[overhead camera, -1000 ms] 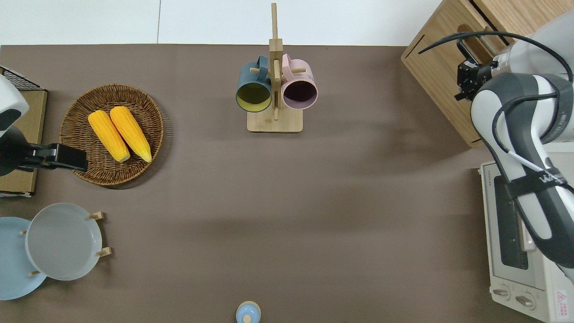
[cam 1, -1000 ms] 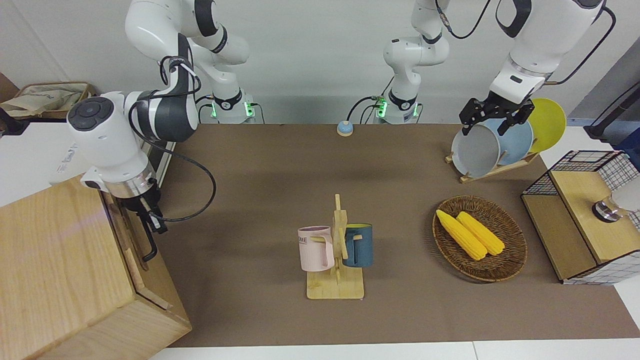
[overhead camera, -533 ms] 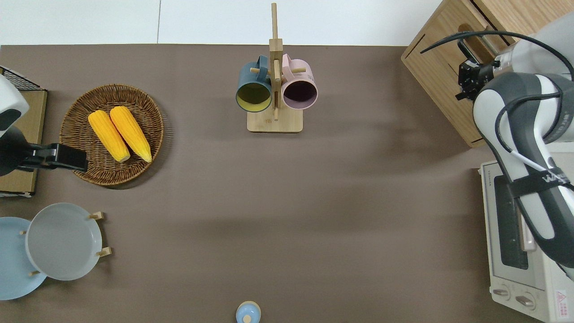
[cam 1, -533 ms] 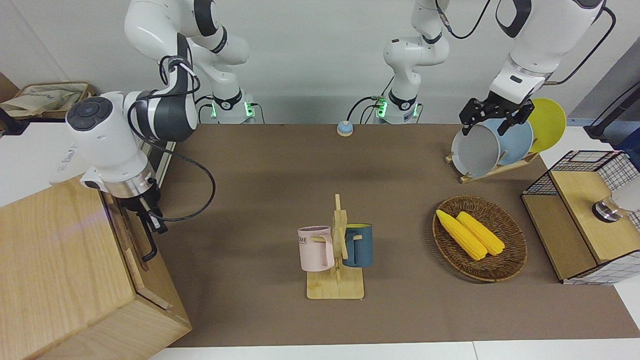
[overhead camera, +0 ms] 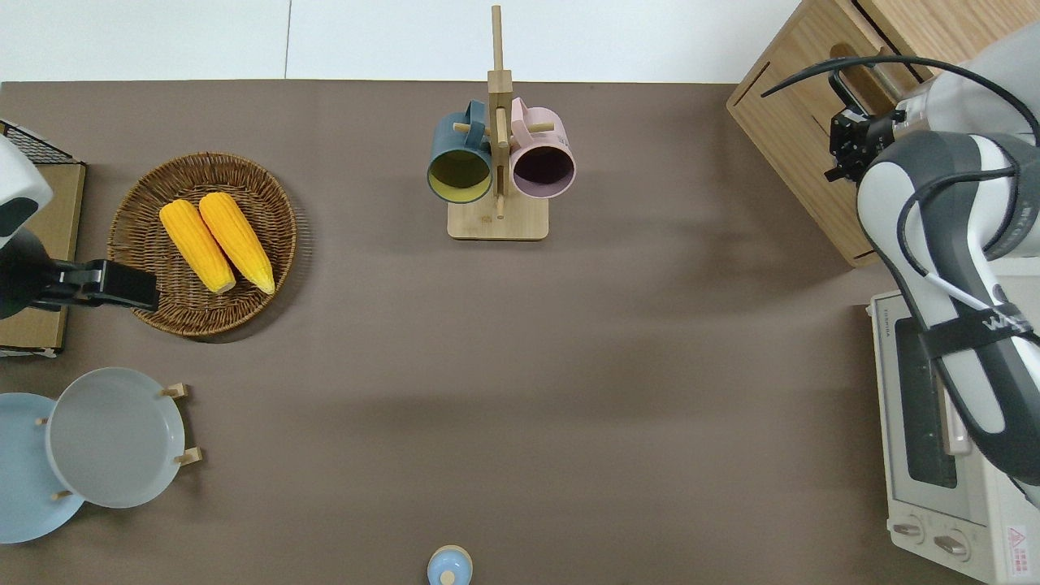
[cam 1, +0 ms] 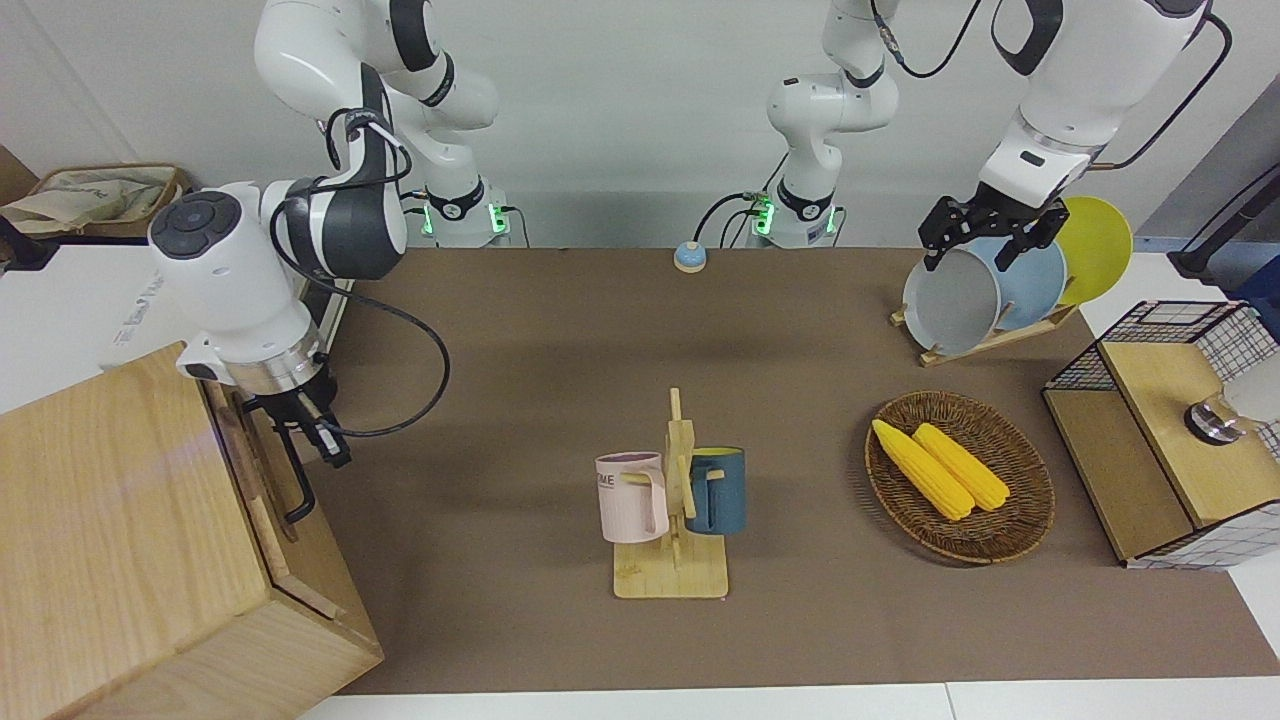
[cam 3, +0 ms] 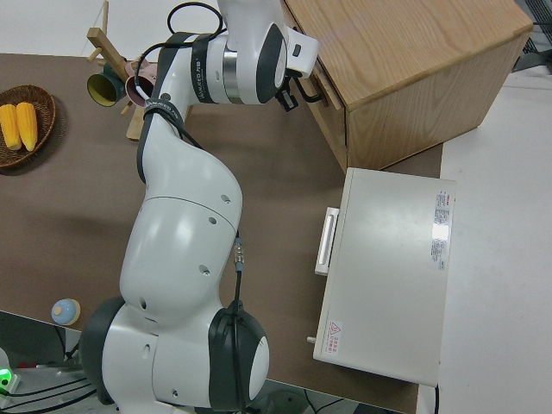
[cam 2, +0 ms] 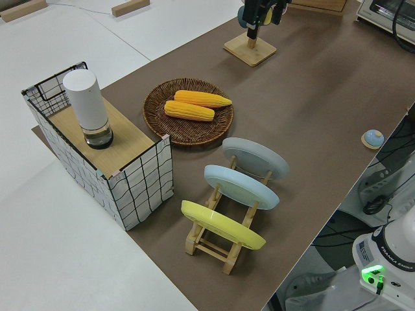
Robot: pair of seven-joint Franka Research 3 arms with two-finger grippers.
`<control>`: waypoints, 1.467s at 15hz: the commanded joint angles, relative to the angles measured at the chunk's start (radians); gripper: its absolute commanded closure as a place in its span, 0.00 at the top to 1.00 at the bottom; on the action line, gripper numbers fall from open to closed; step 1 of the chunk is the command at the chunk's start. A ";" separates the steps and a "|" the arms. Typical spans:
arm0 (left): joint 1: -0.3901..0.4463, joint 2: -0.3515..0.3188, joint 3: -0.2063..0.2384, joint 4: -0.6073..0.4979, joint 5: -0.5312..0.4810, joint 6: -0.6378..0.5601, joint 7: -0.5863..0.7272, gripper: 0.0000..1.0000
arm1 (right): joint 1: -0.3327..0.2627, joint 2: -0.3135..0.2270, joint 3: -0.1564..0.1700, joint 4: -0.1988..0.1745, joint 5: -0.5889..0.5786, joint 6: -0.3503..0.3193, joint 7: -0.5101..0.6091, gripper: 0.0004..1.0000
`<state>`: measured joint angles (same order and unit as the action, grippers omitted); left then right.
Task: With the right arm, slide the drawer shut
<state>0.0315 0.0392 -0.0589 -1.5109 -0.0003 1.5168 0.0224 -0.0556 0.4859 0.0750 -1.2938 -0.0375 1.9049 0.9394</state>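
Right gripper (cam 1: 318,437): black fingers point down just in front of the drawer's face; whether the jaws are parted or closed cannot be told from any view. Nothing seen between them. In the front view the fingertips sit just beside the upper end of the black loop handle (cam 1: 297,478); contact with the handle cannot be confirmed. In the overhead view the gripper (overhead camera: 845,150) is over the cabinet's front edge, close to the handle (overhead camera: 850,79).

Drawer (cam 1: 262,470): set in the front of the large light-wood cabinet (cam 1: 120,540), at the right arm's end of the table. Its front panel looks close to flush with the cabinet face, with a narrow seam showing along its edge.

Right arm (cam 1: 250,280): reaches from its base over the white toaster oven (overhead camera: 951,455), wrist bent down toward the cabinet front. The oven sits nearer to the robots than the cabinet.

Left gripper (cam 1: 985,230): parked; jaws visibly spread apart, holding nothing.

Elsewhere on the brown table (cam 1: 560,330): a mug rack (cam 1: 675,520) with a pink and a blue mug mid-table, a wicker basket (cam 1: 1020,510) holding two corn cobs, and a plate rack (cam 2: 227,220) with grey, blue and yellow plates toward the left arm's end.
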 commanded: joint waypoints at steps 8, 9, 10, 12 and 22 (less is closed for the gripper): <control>0.005 0.011 -0.007 0.026 0.017 -0.020 0.010 0.99 | 0.175 -0.230 0.023 -0.147 -0.005 -0.147 -0.160 0.00; 0.005 0.011 -0.007 0.024 0.017 -0.020 0.010 0.99 | 0.177 -0.248 0.023 -0.150 -0.005 -0.168 -0.174 0.00; 0.005 0.011 -0.007 0.026 0.017 -0.020 0.010 0.99 | 0.177 -0.266 0.023 -0.153 -0.005 -0.197 -0.198 0.00; 0.005 0.011 -0.007 0.024 0.017 -0.020 0.010 0.99 | 0.177 -0.306 0.023 -0.168 -0.005 -0.248 -0.267 0.00; 0.005 0.011 -0.007 0.024 0.017 -0.020 0.010 0.99 | 0.106 -0.497 0.014 -0.291 -0.004 -0.325 -0.675 0.00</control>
<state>0.0315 0.0392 -0.0589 -1.5109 -0.0003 1.5168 0.0224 0.0896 0.0343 0.0855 -1.5389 -0.0400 1.5903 0.3821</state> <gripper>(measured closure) 0.004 0.991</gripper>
